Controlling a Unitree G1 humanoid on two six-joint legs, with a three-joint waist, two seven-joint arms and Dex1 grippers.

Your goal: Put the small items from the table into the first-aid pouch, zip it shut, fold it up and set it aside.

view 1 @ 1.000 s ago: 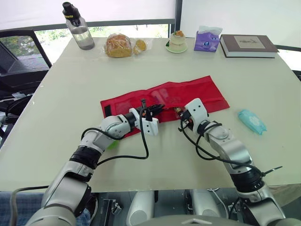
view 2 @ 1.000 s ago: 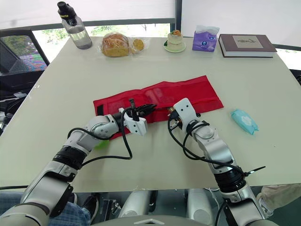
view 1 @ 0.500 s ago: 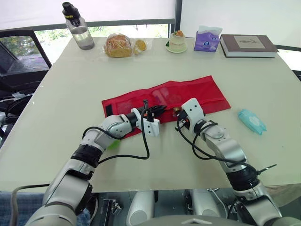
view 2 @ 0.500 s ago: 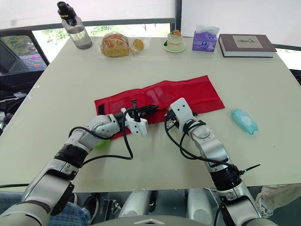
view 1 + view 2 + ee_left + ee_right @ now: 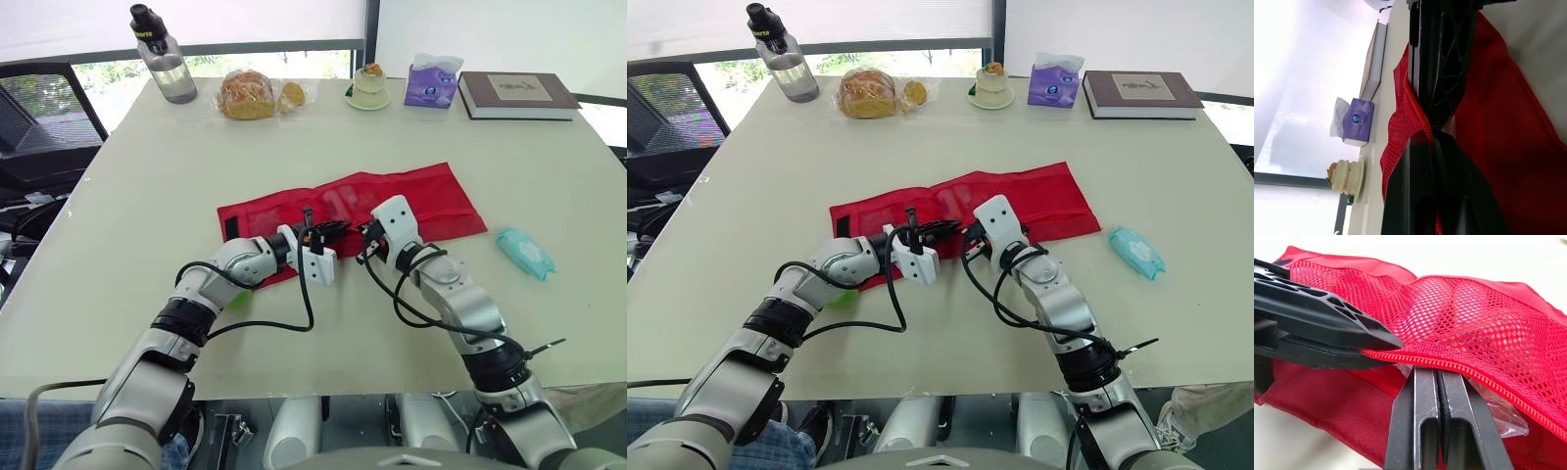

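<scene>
- Left claw (image 5: 330,232) pinches the zip edge of the red pouch (image 5: 431,196), with its fingers squeezed tight on the net. I think it lifts the edge so the pocket gapes open.
- The pouch lies flat and unfolded in the middle of the table (image 5: 147,176), and it is not zipped.
- The right claw (image 5: 366,233) pokes in just under the lifted edge, right beside the left claw. Its fingers are pressed together. A crinkly clear wrapper (image 5: 1493,417) sits by its tips, but I cannot tell if the claw grips it.
- A blue-green packet (image 5: 524,252) waits on the table, well off to the right, so I think it needs packing too.
</scene>
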